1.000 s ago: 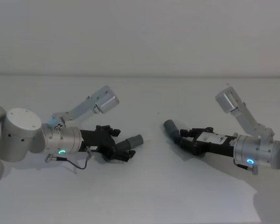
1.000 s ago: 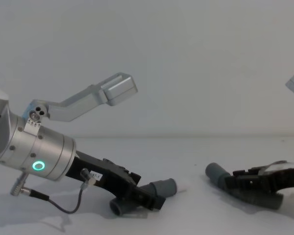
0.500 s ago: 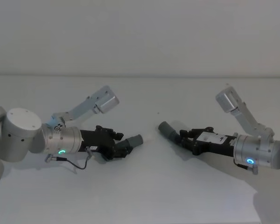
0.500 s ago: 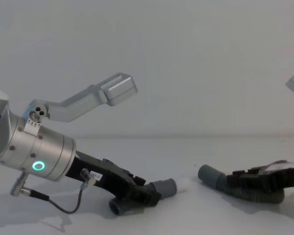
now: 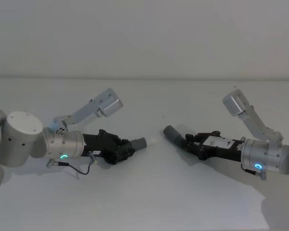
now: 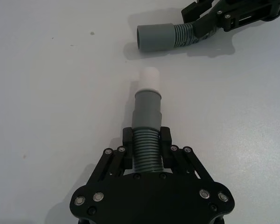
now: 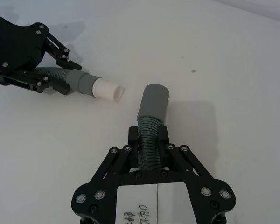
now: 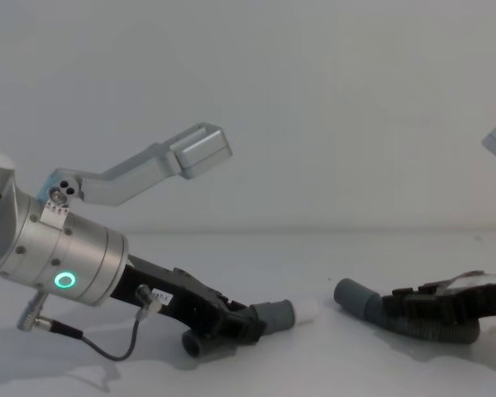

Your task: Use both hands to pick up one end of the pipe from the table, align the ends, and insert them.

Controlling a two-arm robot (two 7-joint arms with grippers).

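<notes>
left gripper is clamping its fingers on the white-tipped hose's ribs, right gripper likewise on the plain hose, low over the surface's middle, leaving cuffs free to mate, facing but apart

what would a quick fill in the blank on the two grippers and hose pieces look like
1. The left gripper is shut on the left hose piece, whose cuff ends in a ____ tip.
2. The right gripper is shut on the right hose piece, whose plain cuff is ____ all over.
3. The two cuffs are ____, with bare table between them.

Missing words: white; grey; apart
</notes>
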